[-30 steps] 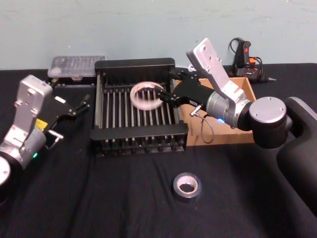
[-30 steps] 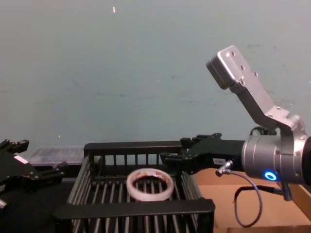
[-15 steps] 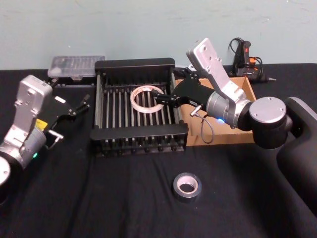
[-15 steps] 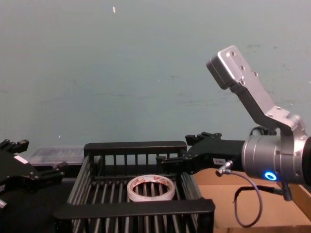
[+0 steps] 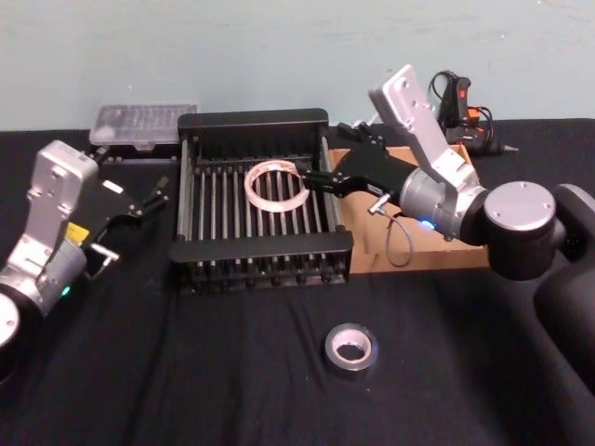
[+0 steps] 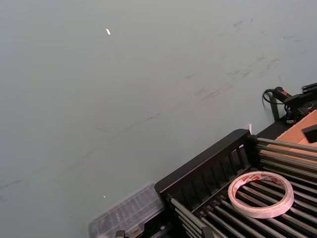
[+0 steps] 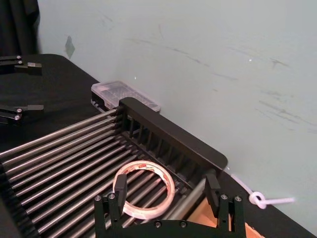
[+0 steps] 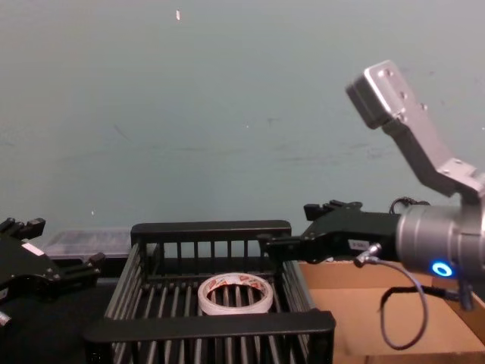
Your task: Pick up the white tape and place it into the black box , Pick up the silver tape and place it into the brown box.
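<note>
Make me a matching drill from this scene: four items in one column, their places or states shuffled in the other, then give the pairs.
Items
1. white tape
2. silver tape
3. right pincer
4. left pincer

Places or states
A. on the black cloth, nearer the robot than both boxes
B. open, at the black box's right rim
C. flat on the black box's bars
D. open, left of the black box

Pairs: 1-C, 2-A, 3-B, 4-D

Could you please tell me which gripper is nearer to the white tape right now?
The right. The right gripper hangs open at the black box's right rim, just beside the white tape; the left gripper sits open outside the box's left side.
</note>
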Robot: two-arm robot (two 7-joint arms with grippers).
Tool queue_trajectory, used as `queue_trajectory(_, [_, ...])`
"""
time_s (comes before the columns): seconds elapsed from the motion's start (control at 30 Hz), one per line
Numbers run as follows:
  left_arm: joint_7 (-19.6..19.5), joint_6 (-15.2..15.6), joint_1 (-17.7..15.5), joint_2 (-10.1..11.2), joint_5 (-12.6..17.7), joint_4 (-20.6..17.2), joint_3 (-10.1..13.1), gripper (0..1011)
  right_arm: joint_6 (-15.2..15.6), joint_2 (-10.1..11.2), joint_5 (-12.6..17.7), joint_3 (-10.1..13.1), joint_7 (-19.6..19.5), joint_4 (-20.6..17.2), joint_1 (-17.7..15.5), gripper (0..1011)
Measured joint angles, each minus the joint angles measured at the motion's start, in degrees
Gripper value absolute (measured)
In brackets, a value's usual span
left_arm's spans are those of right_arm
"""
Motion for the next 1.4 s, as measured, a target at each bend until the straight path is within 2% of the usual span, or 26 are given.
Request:
queue_trajectory(0.17, [0.0,0.0,0.0,0.0,0.0,0.0,0.0,1001,0.69,1.63,0.72,0.74,0.27,-3.01,-1.78,1000])
queue_trajectory(0.4, [0.0,0.0,0.0,0.0,0.0,0.0,0.0,1001,2.99,5.99,2.88,2.65,0.91,-11.41,-6.81,1000])
queue_trajectory(0.5, [0.0,0.0,0.0,0.0,0.0,0.0,0.0,1001,5.13,8.48,4.31,3.56,1.23,-16.28,-9.99,1000])
queue_trajectory(0.73, [0.0,0.0,0.0,0.0,0.0,0.0,0.0,1001,8.98,12.38,8.03,5.31,1.84,-22.84,-15.61,1000])
queue_trajectory(0.9, [0.0,0.0,0.0,0.0,0.0,0.0,0.0,1001,10.94,14.84,10.79,6.45,2.18,-26.11,-19.52,1000])
queue_trajectory(1.07, [0.0,0.0,0.0,0.0,0.0,0.0,0.0,1001,11.87,16.56,12.39,6.61,2.49,-28.14,-21.94,1000])
queue_trajectory(1.4, [0.0,0.0,0.0,0.0,0.0,0.0,0.0,1001,13.8,19.03,14.83,5.25,3.2,-29.97,-24.84,1000])
